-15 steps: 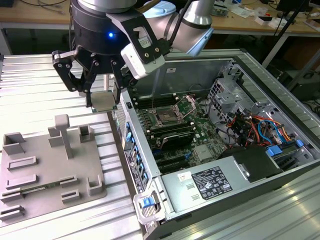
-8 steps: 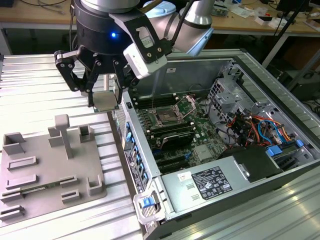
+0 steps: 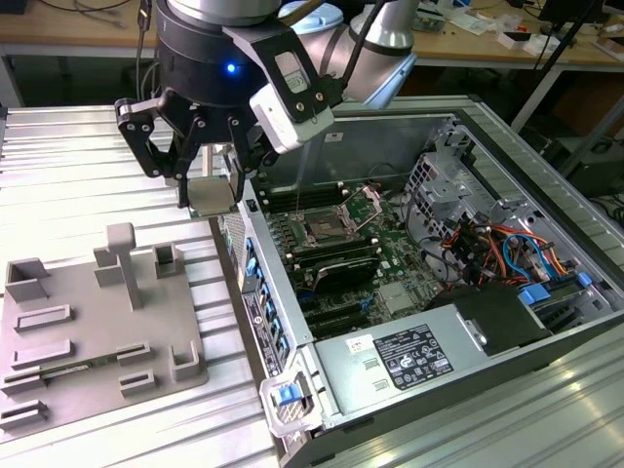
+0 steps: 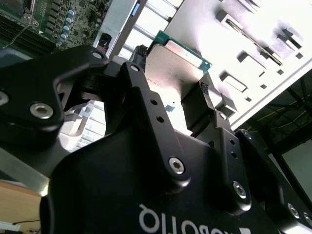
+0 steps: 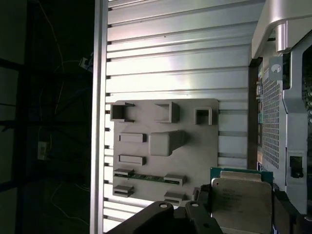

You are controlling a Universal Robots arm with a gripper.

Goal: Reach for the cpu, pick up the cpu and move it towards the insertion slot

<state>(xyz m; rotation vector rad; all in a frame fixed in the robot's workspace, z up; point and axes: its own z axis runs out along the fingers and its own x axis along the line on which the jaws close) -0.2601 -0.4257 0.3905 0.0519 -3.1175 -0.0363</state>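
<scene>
- In the exterior view we see the black gripper up in the air, closed on the cpu. The small flat chip sits between its fingers, above the ribbed metal desk.
- The chip hangs just beside the near edge of the open computer case. It is between the grey tray and the case.
- Inside the case we see the insertion slot, a shiny square frame with a dark middle. It is well apart from the chip, toward the exterior view's right.
- In the second wrist view we see the chip from close up, with its silver face and green rim. The black fingers press on its sides. The tray lies below it.
- In the first wrist view we see the chip held next to the wall of the case. The tray with its little blocks lies on the desk, apart from the chip.
</scene>
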